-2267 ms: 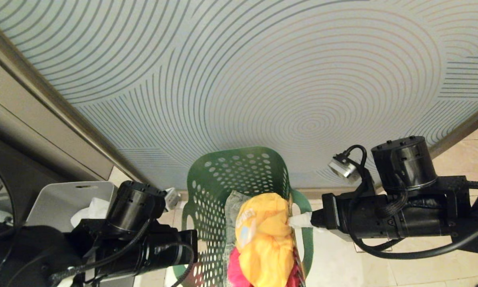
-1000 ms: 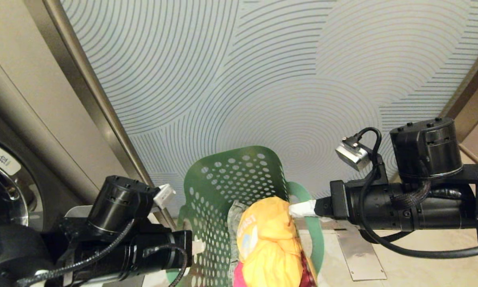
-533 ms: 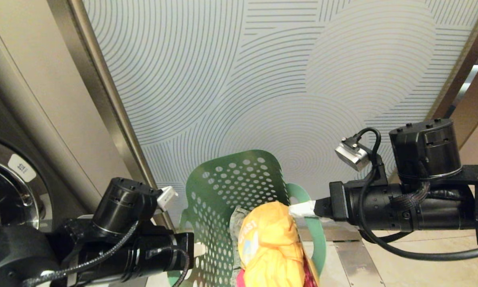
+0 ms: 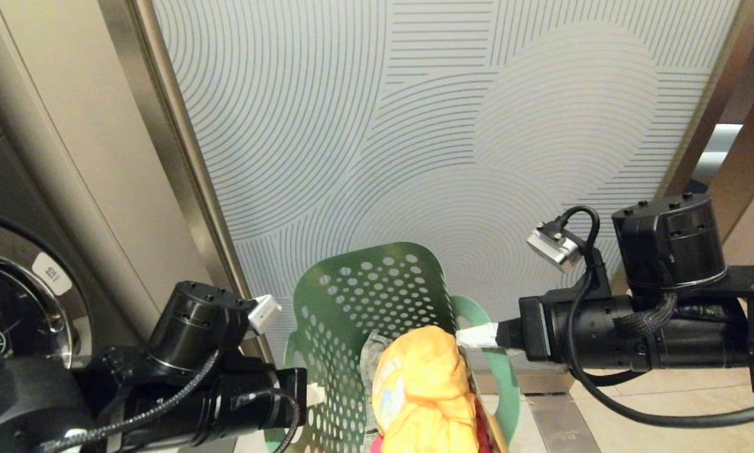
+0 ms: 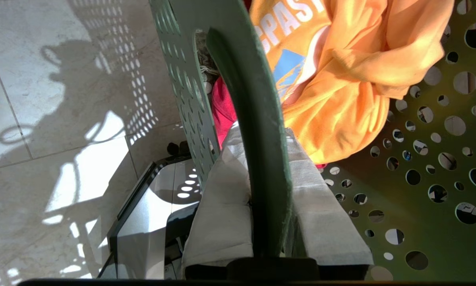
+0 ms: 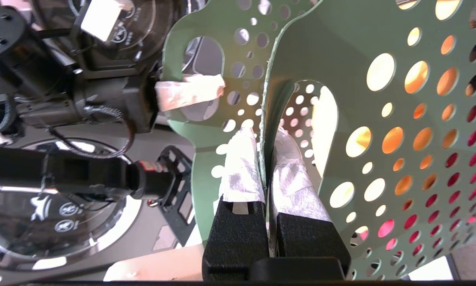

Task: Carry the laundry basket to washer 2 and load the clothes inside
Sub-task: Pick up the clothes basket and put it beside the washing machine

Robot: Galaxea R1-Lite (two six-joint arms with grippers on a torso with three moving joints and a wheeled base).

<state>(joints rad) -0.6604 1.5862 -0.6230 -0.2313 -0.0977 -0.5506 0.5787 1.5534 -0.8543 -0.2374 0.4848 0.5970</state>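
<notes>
- A green perforated laundry basket point(image 4: 377, 296) hangs between the robot's two arms, low in the middle of the head view, in front of a pale wall panel point(image 4: 440, 126) patterned with curved lines.
- The left gripper point(image 5: 262, 174) pinches the basket's left handle rim, one taped finger on each side of the green plastic.
- The right gripper point(image 6: 264, 159) is pressed tight on the thin edge of the right handle, its white-wrapped fingers point(image 6: 242, 167) either side.
- An orange T-shirt point(image 4: 421, 384) with printed lettering lies heaped on top inside the basket, with a pink garment point(image 5: 222, 107) beneath it.
- A washer's round door point(image 4: 18, 302) shows at the robot's far left.
</notes>
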